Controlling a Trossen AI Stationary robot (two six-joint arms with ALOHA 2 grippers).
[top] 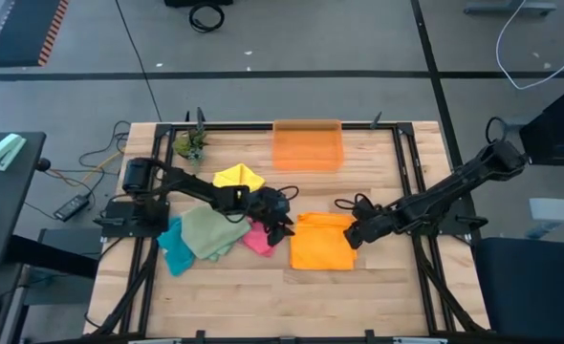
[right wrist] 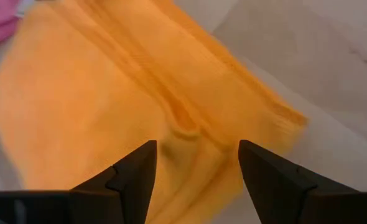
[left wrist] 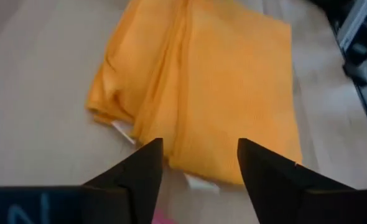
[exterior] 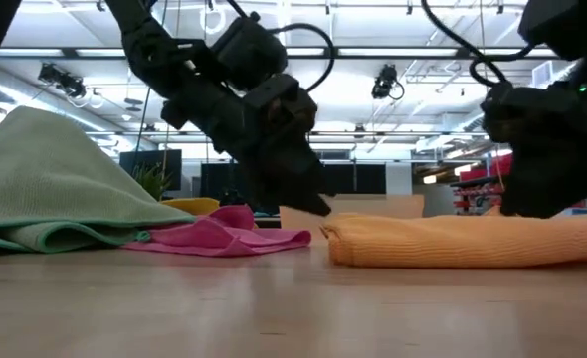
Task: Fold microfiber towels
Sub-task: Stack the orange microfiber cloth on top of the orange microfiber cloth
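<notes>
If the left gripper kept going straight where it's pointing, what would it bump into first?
Most likely the orange towel. The left gripper is open and aimed right at its near edge, with nothing visible in between.

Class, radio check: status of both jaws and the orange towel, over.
Left gripper open at orange towel left edge. Right gripper open over its right side. Towel folded flat, released. Pink towel close beside.

Soft, ribbed matt cloth of folded orange towel (top: 321, 243), pale smooth wooden table (top: 378, 287), translucent glossy plastic bin (top: 307, 145)
</notes>
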